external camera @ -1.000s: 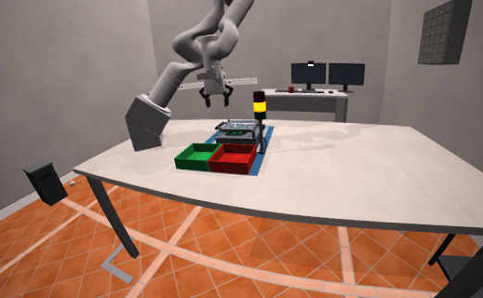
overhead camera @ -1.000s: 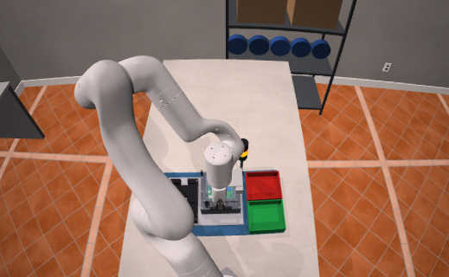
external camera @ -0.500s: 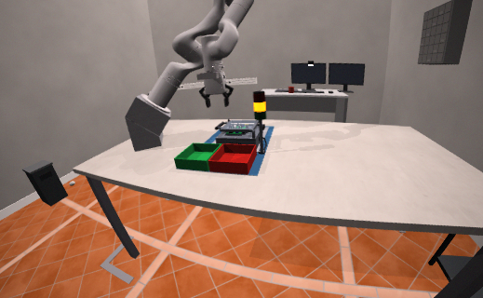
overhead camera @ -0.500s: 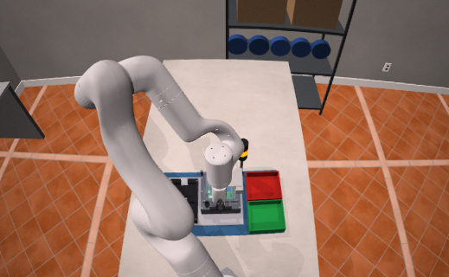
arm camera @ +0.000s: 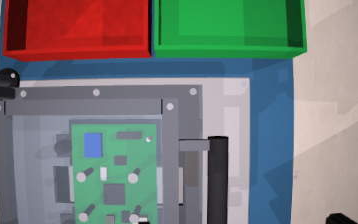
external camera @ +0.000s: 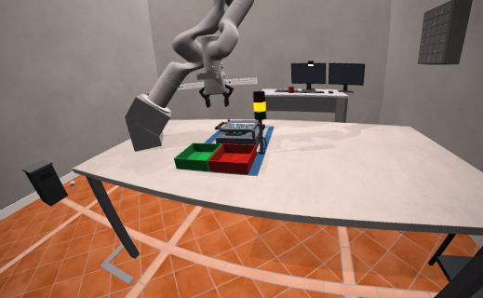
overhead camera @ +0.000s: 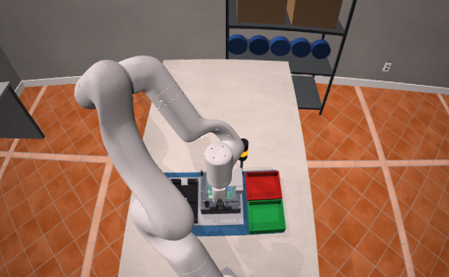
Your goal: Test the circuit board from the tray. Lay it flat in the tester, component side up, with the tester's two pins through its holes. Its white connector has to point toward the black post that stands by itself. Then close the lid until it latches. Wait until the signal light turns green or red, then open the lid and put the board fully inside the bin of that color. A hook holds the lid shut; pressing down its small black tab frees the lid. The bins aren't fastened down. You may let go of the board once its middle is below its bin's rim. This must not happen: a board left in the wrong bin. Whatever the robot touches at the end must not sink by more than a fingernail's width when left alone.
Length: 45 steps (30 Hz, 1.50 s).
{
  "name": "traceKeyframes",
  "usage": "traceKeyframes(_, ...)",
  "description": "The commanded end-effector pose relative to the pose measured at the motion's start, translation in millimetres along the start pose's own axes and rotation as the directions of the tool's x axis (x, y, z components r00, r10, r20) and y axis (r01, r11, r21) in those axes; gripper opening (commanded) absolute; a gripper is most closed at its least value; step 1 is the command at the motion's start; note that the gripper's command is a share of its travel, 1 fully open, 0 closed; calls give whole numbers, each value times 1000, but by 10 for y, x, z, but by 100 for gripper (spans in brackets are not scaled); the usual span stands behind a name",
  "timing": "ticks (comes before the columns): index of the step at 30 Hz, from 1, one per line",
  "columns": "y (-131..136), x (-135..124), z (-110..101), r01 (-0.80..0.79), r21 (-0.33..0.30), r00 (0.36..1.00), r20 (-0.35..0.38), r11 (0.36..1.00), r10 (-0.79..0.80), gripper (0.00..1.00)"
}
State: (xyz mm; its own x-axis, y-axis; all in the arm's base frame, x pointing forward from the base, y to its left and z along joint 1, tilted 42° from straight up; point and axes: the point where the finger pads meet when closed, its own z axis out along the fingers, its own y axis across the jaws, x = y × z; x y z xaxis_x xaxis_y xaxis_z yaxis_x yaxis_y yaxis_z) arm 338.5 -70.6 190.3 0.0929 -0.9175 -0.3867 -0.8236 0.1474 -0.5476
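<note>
The green circuit board [arm camera: 92,192] lies component side up in the tester, under the lid's clear pane. The lid [arm camera: 170,165] [external camera: 251,123] looks down over the tester, its black bar handle [arm camera: 218,180] to the right in the wrist view. Whether the hook holds it cannot be told; the white connector is not clearly seen. The signal light [overhead camera: 244,151] [external camera: 260,106] glows yellow. My gripper [external camera: 217,105] is open and empty, well above the tester; its fingertips barely show at the wrist view's lower edge. The red bin [external camera: 230,165] [arm camera: 80,53] and green bin [external camera: 191,163] [arm camera: 230,52] are empty.
The black tray [overhead camera: 188,196] is partly hidden by the arm in the top view. Tester and tray stand on a blue base [overhead camera: 221,230]. The bins stand side by side next to the tester. The signal light's thin pole [external camera: 261,140] rises beside the tester and red bin.
</note>
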Motion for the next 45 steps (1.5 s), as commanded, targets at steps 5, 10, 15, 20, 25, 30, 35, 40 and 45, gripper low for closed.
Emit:
traceKeyframes(5, -4, 2, -2, 0, 1, 1000, -1, 1000, 0, 100)
traceKeyframes(10, -4, 2, -2, 0, 1, 1000, -1, 1000, 0, 100)
traceKeyframes(15, -4, 2, -2, 0, 1, 1000, -1, 1000, 0, 100)
traceKeyframes(20, -4, 2, -2, 0, 1, 1000, -1, 1000, 0, 100)
traceKeyframes(25, -4, 2, -2, 0, 1, 1000, -1, 1000, 0, 100)
traceKeyframes(30, -4, 2, -2, 0, 1, 1000, -1, 1000, 0, 100)
traceKeyframes(35, -4, 2, -2, 0, 1, 1000, -1, 1000, 0, 0)
traceKeyframes(40, -4, 2, -2, 0, 1, 1000, -1, 1000, 0, 0)
traceKeyframes(45, -4, 2, -2, 0, 1, 1000, -1, 1000, 0, 0)
